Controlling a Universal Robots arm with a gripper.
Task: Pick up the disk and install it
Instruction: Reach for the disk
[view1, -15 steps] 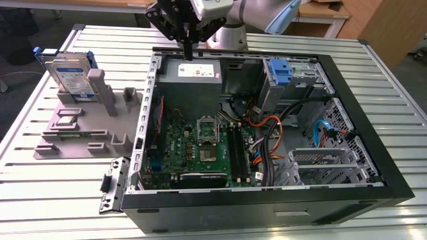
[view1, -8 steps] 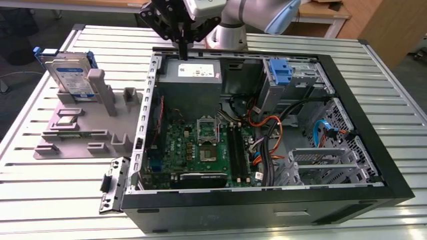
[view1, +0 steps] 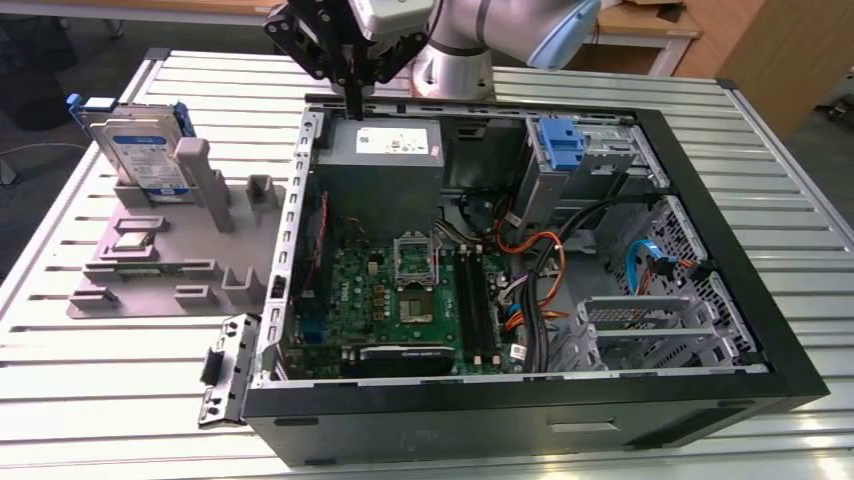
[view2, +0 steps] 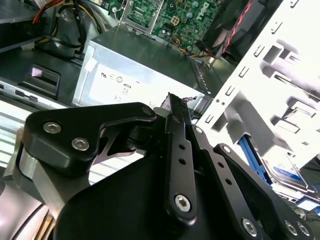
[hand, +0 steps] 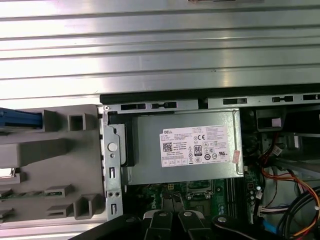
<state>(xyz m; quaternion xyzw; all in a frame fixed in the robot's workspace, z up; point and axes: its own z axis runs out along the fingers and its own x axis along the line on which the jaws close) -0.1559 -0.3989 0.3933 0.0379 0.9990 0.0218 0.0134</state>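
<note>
We find the black pincer (view1: 355, 110) clenched on nothing, above the grey sheet-metal power-supply box (view1: 387, 150) in the open computer case (view1: 534, 400). The disk (view1: 138, 150) — flat, silver, blue-framed — stands upright in a grey moulded fixture (view1: 160, 285) on the ribbed metal table (view1: 107, 400), well apart.

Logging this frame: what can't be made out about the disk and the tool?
- Disk: in the exterior view, the holder hides its lower part. In the first wrist view, all but a blue edge is cut off by the picture's edge.
- Tool: in the exterior view, the top edge cuts off its upper body. In the second wrist view, its own links hide what lies under its tips.
</note>
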